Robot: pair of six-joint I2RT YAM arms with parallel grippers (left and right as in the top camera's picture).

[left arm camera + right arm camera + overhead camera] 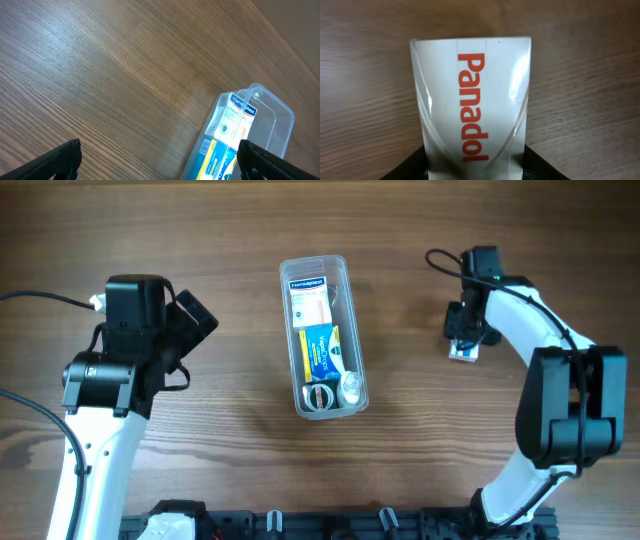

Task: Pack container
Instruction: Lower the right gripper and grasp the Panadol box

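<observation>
Overhead, right tool hides most of Panadol box

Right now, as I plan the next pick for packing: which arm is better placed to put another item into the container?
Right. The right tool is closed around the Panadol box, to the right of the container. The left tool stands open and empty, with nothing to pack.

Wood-grain table, brown. White Panadol box (red lettering, running lengthwise) at its right side.
</observation>
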